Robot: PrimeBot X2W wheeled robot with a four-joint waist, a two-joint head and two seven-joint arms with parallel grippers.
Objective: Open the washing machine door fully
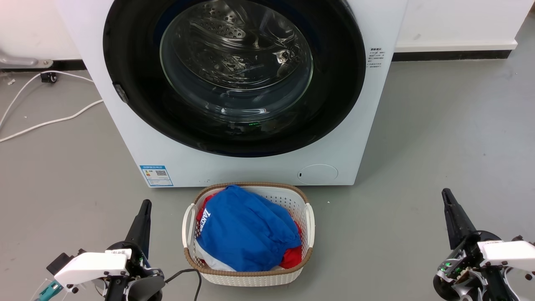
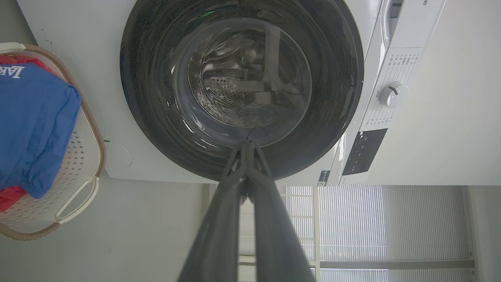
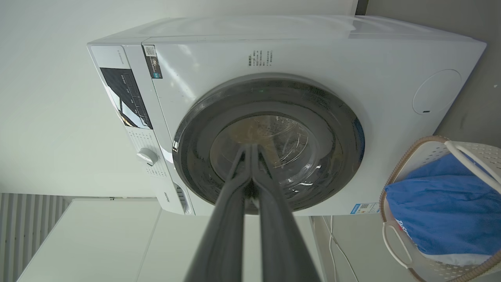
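Observation:
The washing machine door (image 1: pixel 234 75) is a big glossy black disc with a bulging clear glass centre, lying flat against the white machine's front, closed. The same door (image 2: pixel 240 84) shows ahead of my left fingers, and the door (image 3: pixel 270 145) ahead of my right ones. A small handle notch (image 1: pixel 121 93) sits on its left rim. My left gripper (image 1: pixel 145 204) is low at the left, shut and empty, well short of the machine. My right gripper (image 1: pixel 446 193) is low at the right, also shut and holding nothing. The left gripper (image 2: pixel 247 144) and the right gripper (image 3: pixel 249 146) show their tips pressed together.
A white laundry basket (image 1: pixel 310 221) with blue and red clothes stands on the grey floor just in front of the machine, between my arms. White cables (image 1: pixel 50 121) lie on the floor at the left. A small round white flap (image 1: pixel 317 174) sits low on the machine's front.

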